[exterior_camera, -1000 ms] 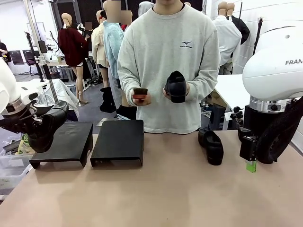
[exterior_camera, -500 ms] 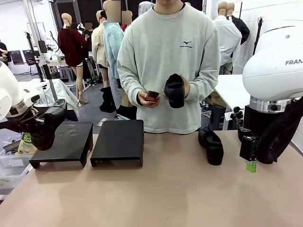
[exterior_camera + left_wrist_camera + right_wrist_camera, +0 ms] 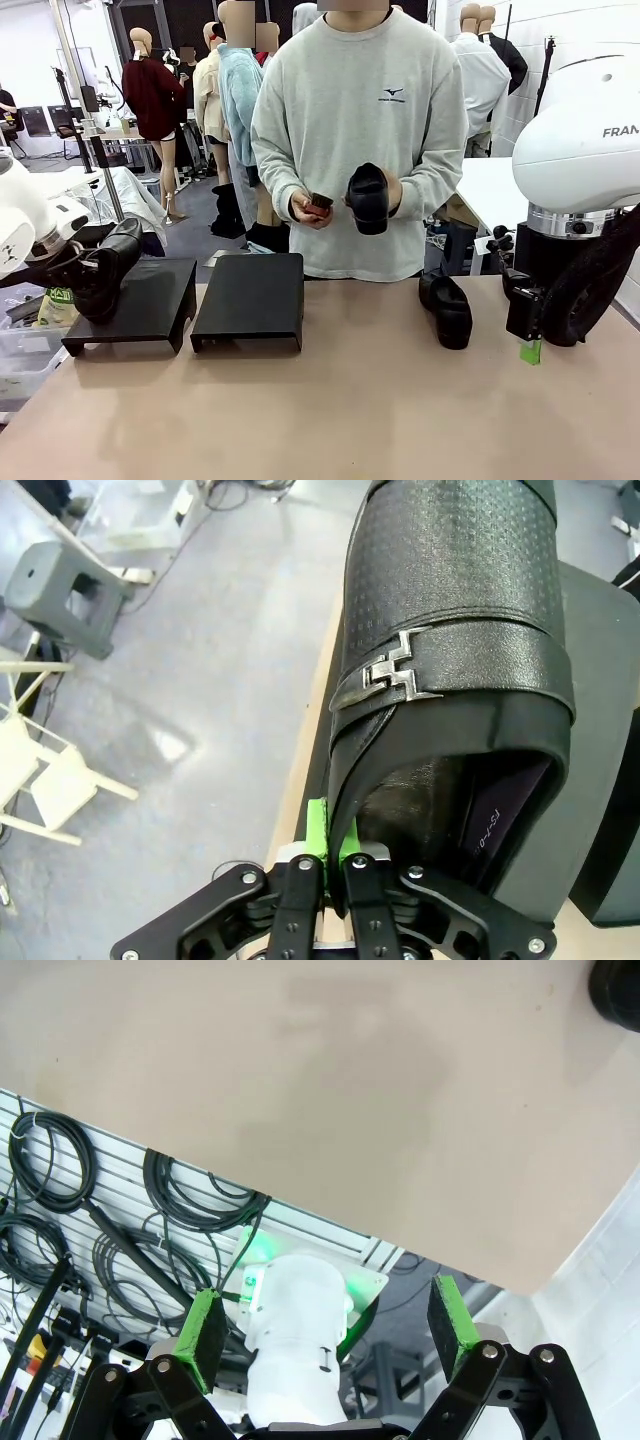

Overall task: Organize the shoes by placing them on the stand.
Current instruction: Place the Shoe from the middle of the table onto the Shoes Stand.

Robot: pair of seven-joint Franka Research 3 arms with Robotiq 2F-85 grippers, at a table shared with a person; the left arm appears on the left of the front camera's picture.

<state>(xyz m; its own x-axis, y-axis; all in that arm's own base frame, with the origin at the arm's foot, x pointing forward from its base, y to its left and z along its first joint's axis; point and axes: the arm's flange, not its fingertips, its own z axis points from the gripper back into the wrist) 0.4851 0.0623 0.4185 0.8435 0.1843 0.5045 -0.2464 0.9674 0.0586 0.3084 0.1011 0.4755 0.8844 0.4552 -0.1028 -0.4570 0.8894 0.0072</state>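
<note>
The left gripper (image 3: 72,268) is clenched on the heel rim of a black buckled shoe (image 3: 105,272), holding it at the far left of the table (image 3: 350,420) with the toe tilted up. The left wrist view shows the green pads (image 3: 316,828) pinching the rim of that shoe (image 3: 450,610), a silver clasp across its strap. It hangs over the left end of the stand (image 3: 250,298), whose two low black units sit side by side on the left half of the table; I can't tell whether the sole touches the left unit (image 3: 140,300). A second shoe (image 3: 447,308) lies on the table well to the right, near the right gripper (image 3: 530,345). That gripper's jaws are spread wide around nothing (image 3: 328,1330). The person at the far side holds a third shoe (image 3: 369,197) in one hand (image 3: 390,188) and a small dark-red object (image 3: 318,203) in the other.
</note>
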